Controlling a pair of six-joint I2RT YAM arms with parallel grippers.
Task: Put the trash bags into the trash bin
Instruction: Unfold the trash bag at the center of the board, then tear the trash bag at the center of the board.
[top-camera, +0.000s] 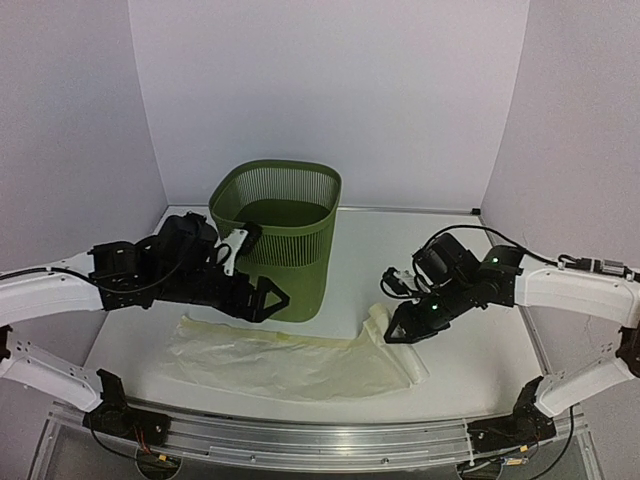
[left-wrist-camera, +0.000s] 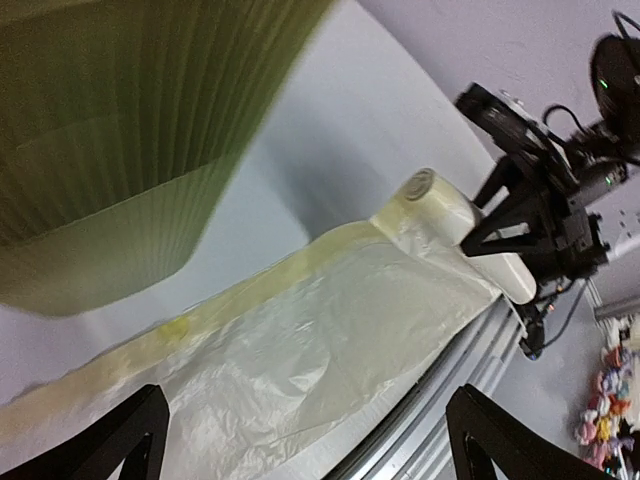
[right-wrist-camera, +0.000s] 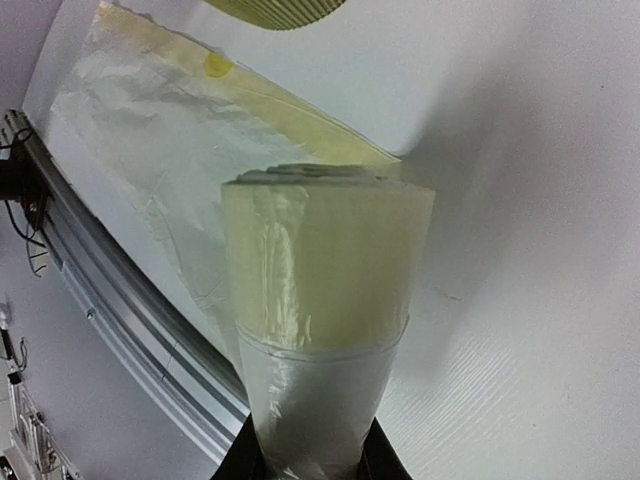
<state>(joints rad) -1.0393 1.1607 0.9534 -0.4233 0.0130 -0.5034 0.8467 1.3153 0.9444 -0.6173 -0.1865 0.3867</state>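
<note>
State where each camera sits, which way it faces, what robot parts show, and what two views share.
Top external: above and behind the bases, looking down at the table, trash bin and trash bags; both arms show.
Left wrist: on the left gripper, low beside the bin, facing across the unrolled bags toward the right gripper; its open fingertips show.
Right wrist: looking down the clamped bag roll at the table; only its fingertips show.
Shared: both wrist views show the roll and bin.
</note>
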